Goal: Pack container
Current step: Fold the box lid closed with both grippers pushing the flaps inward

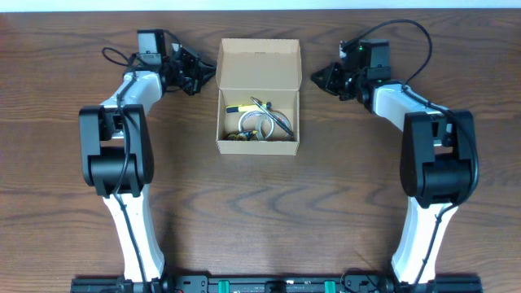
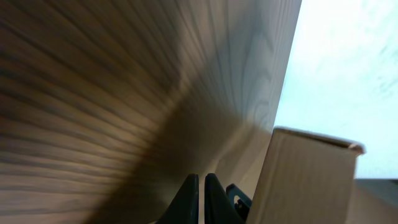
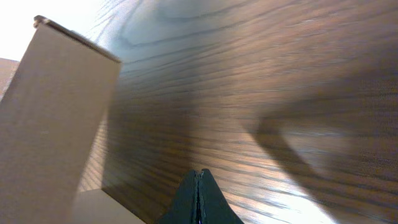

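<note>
The wooden table (image 1: 260, 220) carries the open box (image 1: 259, 65), which stands between the two end effectors. The left end effector (image 1: 212, 72) and right end effector (image 1: 315, 78) are both clenched, empty, each just beside the box's far end.

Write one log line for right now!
container: open, items inside | left fingers: shut, empty, beside container | right fingers: shut, empty, beside container

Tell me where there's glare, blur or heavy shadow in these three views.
Overhead: sharp, evenly lit, only soft shadows on the table. Left wrist: background past the table edge blown out white, wood grain smeared, dark shadow ahead of the left gripper. Right wrist: pale glare on the wood at top and lower right, shadow beside the container.
</note>
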`<state>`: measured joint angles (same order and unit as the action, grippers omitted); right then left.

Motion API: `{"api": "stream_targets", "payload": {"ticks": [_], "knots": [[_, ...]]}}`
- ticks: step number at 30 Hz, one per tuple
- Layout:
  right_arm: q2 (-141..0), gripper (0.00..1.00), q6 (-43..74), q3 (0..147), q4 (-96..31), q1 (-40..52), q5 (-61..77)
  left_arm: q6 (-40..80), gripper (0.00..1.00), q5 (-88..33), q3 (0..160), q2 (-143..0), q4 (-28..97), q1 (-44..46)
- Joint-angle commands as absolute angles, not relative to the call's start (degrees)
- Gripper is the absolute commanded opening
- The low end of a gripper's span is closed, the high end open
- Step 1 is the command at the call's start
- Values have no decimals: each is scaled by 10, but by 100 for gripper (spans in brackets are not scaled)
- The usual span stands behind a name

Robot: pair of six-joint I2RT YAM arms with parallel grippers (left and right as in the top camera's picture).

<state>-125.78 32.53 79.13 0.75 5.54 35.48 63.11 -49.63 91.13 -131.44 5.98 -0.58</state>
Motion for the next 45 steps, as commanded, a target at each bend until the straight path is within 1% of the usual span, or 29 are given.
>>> {"api": "stream_targets", "payload": {"ticks": [1, 10, 12, 16, 26, 36, 45], "knots": [[-1267, 1, 335, 802, 18, 69, 365, 635, 6, -511, 913, -1319, 59, 1], [-1267, 1, 338, 802, 54, 73, 386, 634, 6, -550, 913, -1319, 54, 1], [-1267, 1, 338, 802, 79, 73, 411, 632, 6, -562, 913, -1319, 48, 0], [-1267, 1, 338, 802, 127, 73, 447, 631, 6, -587, 913, -1319, 23, 0], [-1263, 1, 333, 802, 169, 72, 498, 612, 5, -640, 913, -1319, -34, -11], [-1223, 1, 321, 802, 172, 72, 518, 582, 6, -717, 957, -1315, -39, -25], [-1203, 1, 312, 802, 172, 83, 535, 554, 5, -773, 962, -1314, -39, -25]]}}
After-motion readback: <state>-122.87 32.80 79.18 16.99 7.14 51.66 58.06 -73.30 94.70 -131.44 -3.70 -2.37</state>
